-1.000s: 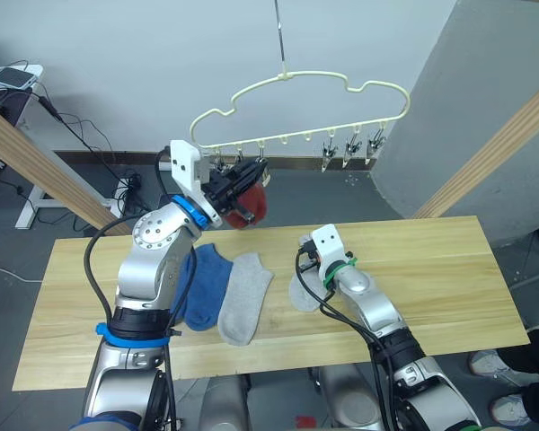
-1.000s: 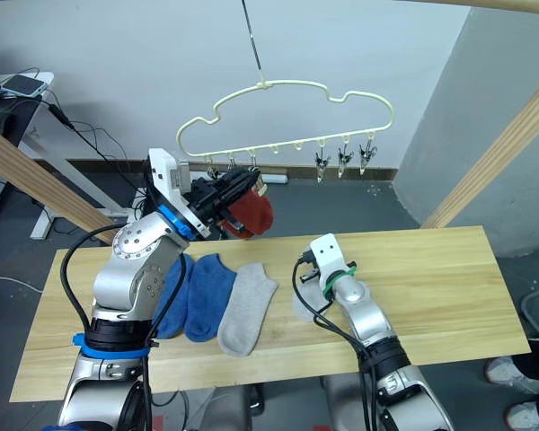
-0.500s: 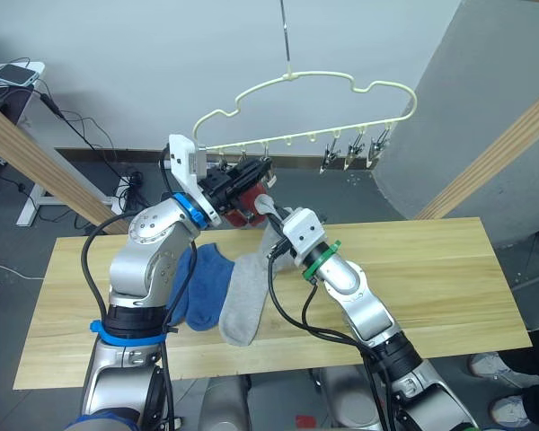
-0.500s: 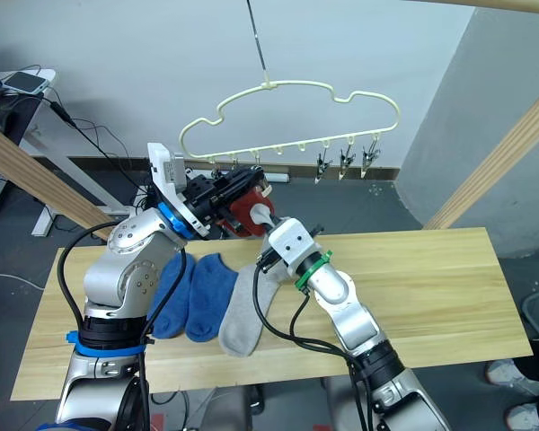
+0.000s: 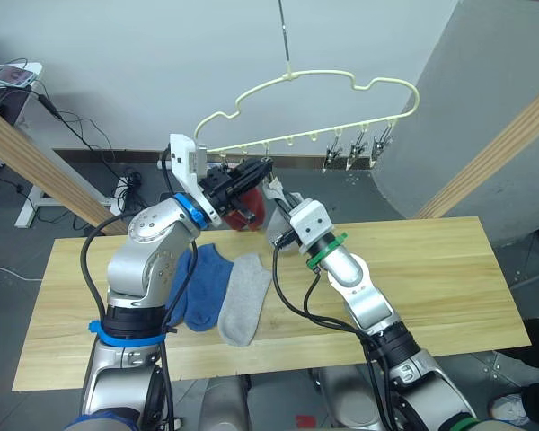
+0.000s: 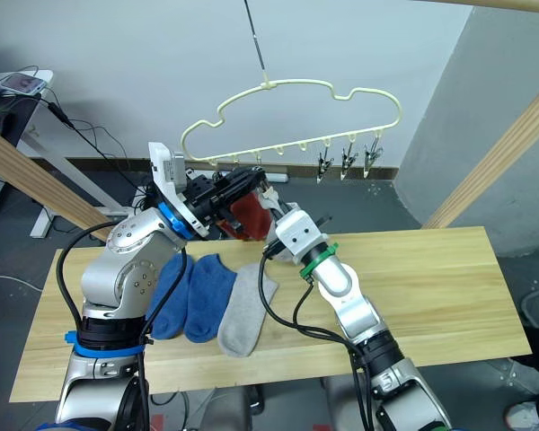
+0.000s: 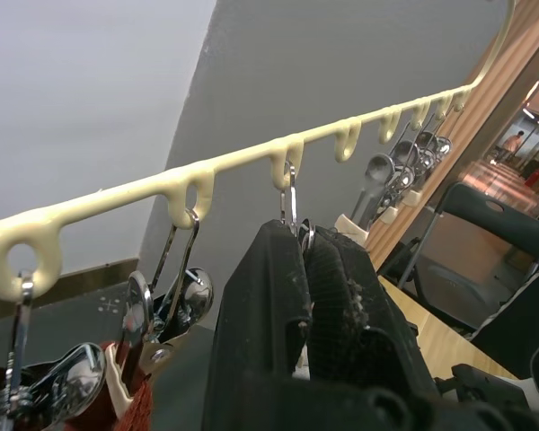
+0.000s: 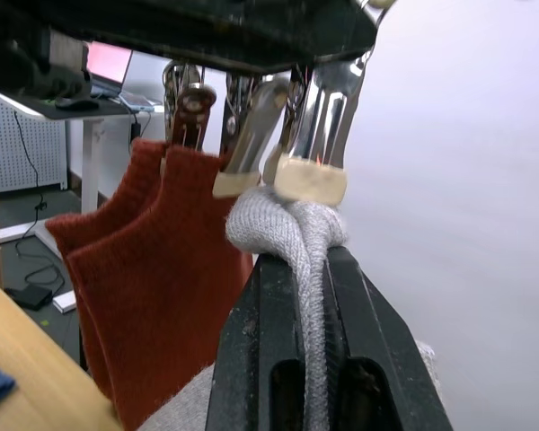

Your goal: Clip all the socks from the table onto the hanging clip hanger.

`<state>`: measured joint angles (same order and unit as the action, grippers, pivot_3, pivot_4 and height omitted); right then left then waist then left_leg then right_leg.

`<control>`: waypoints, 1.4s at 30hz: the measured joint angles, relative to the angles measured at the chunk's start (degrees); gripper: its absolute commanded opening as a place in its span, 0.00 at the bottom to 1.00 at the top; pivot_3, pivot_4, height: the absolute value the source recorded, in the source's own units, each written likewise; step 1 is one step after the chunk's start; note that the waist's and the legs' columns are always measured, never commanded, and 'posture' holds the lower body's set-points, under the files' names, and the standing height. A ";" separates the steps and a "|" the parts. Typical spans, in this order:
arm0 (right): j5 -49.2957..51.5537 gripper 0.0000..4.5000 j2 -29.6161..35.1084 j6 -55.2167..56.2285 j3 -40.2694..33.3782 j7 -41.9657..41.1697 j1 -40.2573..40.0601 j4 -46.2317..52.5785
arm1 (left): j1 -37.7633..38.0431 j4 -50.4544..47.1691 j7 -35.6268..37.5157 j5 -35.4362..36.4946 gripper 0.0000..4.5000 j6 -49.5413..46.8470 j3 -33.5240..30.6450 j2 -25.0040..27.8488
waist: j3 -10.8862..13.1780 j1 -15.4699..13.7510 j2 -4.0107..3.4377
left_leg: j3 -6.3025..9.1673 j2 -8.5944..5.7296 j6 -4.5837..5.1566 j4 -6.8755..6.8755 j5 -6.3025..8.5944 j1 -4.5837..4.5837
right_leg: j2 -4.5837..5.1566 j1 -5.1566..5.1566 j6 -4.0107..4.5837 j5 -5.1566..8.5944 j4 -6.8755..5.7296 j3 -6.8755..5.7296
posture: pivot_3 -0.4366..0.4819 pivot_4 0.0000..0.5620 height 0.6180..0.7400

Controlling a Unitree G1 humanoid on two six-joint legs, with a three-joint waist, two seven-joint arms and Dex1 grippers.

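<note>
- Hanger hangs by its hook above the far edge of the tabletop; clips dangle in a row under its lower bar, so socks must be lifted up to them.
- Left claw is raised to the row's left part, fingers clenched on a clip (judged: squeezing it so its mouth gapes for the incoming sock).
- Right claw is up beside it, grasping the cuff of a grey sock. In the right wrist view the bunched cuff sits pinched between the fingers, pressed right against the cream-tipped clip mouths – held by the very edge so the clip has fabric to bite.
- Two red socks already hang side by side from neighbouring clips just beside the grey cuff (that pair is done).
- On the tabletop under the left arm: two blue socks and a second grey one, touching one another near the left end, waiting.
- Three clips at the right end hang bare, well apart from the claws.
- Judged step: seating the grey cuff in the held-open clip; whether it is properly inside yet, I cannot tell.
</note>
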<state>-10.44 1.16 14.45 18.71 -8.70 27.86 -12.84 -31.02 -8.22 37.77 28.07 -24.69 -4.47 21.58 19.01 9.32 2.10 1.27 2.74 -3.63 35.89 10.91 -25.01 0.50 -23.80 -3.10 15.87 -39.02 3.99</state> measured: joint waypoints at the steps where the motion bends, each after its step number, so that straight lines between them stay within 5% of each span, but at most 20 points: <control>1: -0.01 0.00 0.00 0.09 -0.01 -0.01 0.22 -0.10 | 0.00 -0.25 -0.08 0.00 0.00 -0.01 -0.07 0.00 | 0.00 0.00 0.00 | 0.01 0.00 0.00 0.00 0.00 0.00 | 0.00 0.00 0.00 0.00 0.00 0.00 | 0.19 0.59 0.93; 18: 0.03 0.00 -1.45 1.11 -0.60 0.00 2.21 -3.03 | 0.68 -0.90 -0.66 0.01 0.00 -0.55 -0.92 0.27 | 0.00 0.00 0.00 | 0.01 0.00 0.00 0.00 0.00 0.00 | 0.00 0.00 0.01 0.00 -0.01 -0.01 | 0.20 0.59 0.93; 30: 0.61 0.00 -2.76 2.46 -0.75 -1.01 3.91 -3.68 | 3.13 -1.58 0.40 1.11 0.86 -3.80 -0.39 1.83 | 0.00 0.02 0.00 | 0.01 0.00 0.00 0.01 0.00 0.01 | 0.00 0.00 0.01 -0.01 -0.03 -0.01 | 0.20 0.59 0.93; 39: 0.97 0.00 -3.34 1.13 -0.71 -2.94 4.43 -3.81 | 5.29 -2.63 0.54 1.11 0.86 -3.89 -0.43 3.65 | 0.00 -0.06 0.00 | 0.02 0.01 0.00 0.01 0.00 0.01 | 0.01 0.00 0.02 -0.01 -0.03 -0.02 | 0.21 0.58 0.93; 42: 1.16 0.20 -3.26 -0.66 -0.61 -4.72 4.25 -3.98 | 5.50 -2.66 0.48 1.07 0.87 -3.86 -0.42 3.82 | 0.00 -0.12 0.00 | 0.03 0.01 0.00 0.00 0.00 0.01 | 0.01 0.00 0.02 -0.01 -0.03 -0.03 | 0.21 0.58 0.93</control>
<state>-9.29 -2.10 13.79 18.10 -13.42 32.11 -16.82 -25.53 -10.88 38.25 29.15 -28.55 -4.89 25.40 19.01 9.19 2.10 1.30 2.75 -3.63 35.89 10.91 -25.00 0.51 -23.80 -3.08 15.86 -39.05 3.96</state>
